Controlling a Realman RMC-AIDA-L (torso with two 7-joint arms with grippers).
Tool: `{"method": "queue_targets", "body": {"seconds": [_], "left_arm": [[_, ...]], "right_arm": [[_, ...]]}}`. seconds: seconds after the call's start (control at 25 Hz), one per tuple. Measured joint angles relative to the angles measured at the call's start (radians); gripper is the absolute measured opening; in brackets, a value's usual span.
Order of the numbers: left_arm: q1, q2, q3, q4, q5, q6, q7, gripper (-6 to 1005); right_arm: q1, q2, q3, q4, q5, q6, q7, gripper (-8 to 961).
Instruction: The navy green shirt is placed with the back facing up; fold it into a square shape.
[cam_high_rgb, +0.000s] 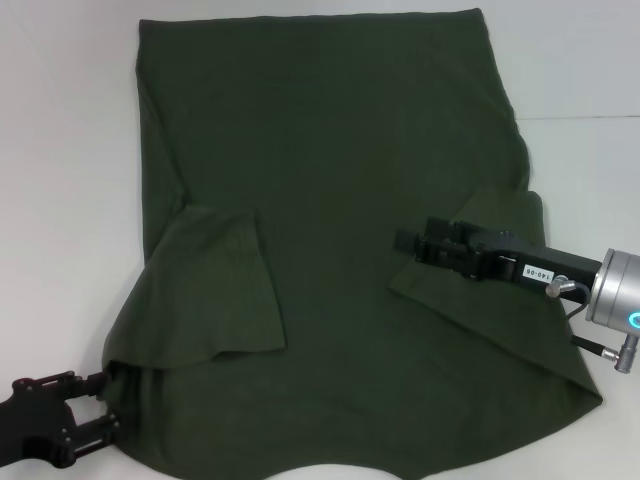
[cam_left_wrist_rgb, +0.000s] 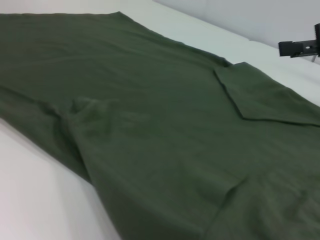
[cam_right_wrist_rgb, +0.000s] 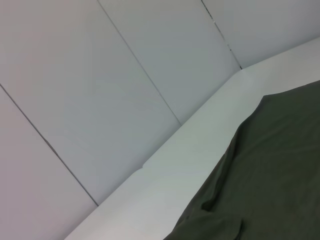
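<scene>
Both sleeves are folded in on the shirt (body unfolded); neither left end effector nor right end effector grips anything.

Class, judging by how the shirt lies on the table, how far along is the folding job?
Done: both sleeves of the navy green shirt lie folded inward onto the body. In hand: the left gripper is at the near left shoulder corner; the right gripper hovers over the right sleeve flap. Left: the body itself is spread open, not yet folded square.
</scene>
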Motion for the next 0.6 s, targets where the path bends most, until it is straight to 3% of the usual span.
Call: {"method": "queue_targets", "body": {"seconds": [0.36,0.6], "left_arm": [[-0.007,0.000,0.001,0.008,0.004,-0.017,-0.007,499],[-0.010,0.000,0.001,0.008,0.006,-0.018,-0.010,257]], "right_arm": [[-0.001,0.001,-0.001,0.000,0.000,-0.002,-0.001,897],[-0.001,0.001,-0.001,-0.001,0.000,-0.002,-0.001,894]]}}
